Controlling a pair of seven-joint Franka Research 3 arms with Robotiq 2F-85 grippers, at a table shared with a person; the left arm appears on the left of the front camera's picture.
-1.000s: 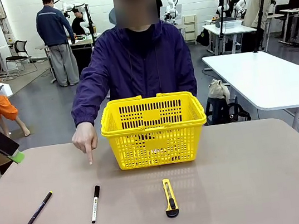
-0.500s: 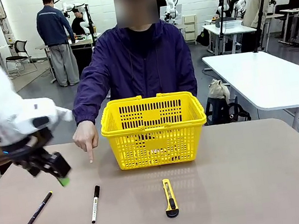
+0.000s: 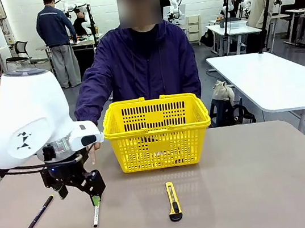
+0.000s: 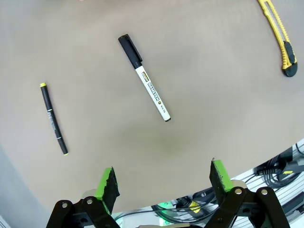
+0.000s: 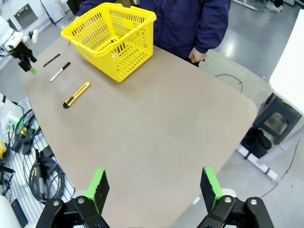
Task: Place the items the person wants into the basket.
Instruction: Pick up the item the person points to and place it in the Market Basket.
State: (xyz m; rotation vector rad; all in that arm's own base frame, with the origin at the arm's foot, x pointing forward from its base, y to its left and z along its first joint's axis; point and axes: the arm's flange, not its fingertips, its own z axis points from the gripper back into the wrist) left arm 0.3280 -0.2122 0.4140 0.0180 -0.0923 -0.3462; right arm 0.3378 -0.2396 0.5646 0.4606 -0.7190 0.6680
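Note:
The white-barrelled marker with a black cap (image 3: 96, 215) (image 4: 144, 79) lies on the table left of centre. My left gripper (image 3: 78, 196) (image 4: 164, 179) hangs open just above it, green pads apart, nothing between them. The yellow basket (image 3: 156, 129) (image 5: 113, 37) stands at the far middle in front of the person (image 3: 145, 63). The person's sleeve (image 3: 90, 100) comes down behind my left arm and the hand is mostly hidden. My right gripper (image 5: 154, 187) is open high over the table's bare right part. The tape measure is out of view.
A thin black pen with a yellow-green tip (image 3: 39, 214) (image 4: 53, 118) lies left of the marker. A yellow-and-black utility knife (image 3: 173, 201) (image 4: 280, 38) lies in front of the basket. The table's right half (image 5: 156, 128) is bare.
My left arm has swung in from the left and come down over the marker, gripper open. The person's pointing hand is now hidden behind my arm.

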